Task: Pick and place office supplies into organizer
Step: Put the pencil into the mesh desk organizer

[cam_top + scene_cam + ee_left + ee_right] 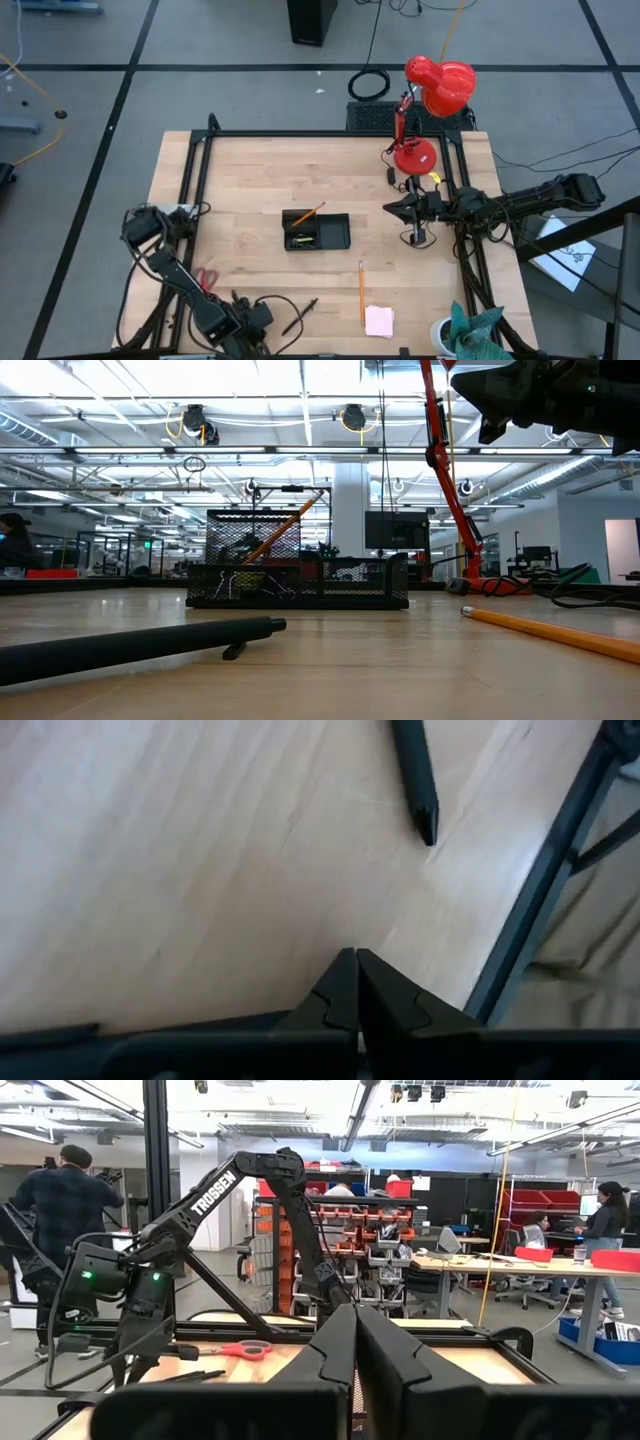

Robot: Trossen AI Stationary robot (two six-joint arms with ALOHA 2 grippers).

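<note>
I keep the left end effector (262, 318) clenched and empty at lower left, beside a black pen (300, 316). The right end effector (392, 208), also clenched empty, hovers right of the organizer (317, 231); a pencil (361, 292) lies below it.

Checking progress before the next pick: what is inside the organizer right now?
The organizer holds an orange pencil leaning out of its taller compartment, with a small yellow-green piece beside it. Mesh walls hide anything lower.
</note>
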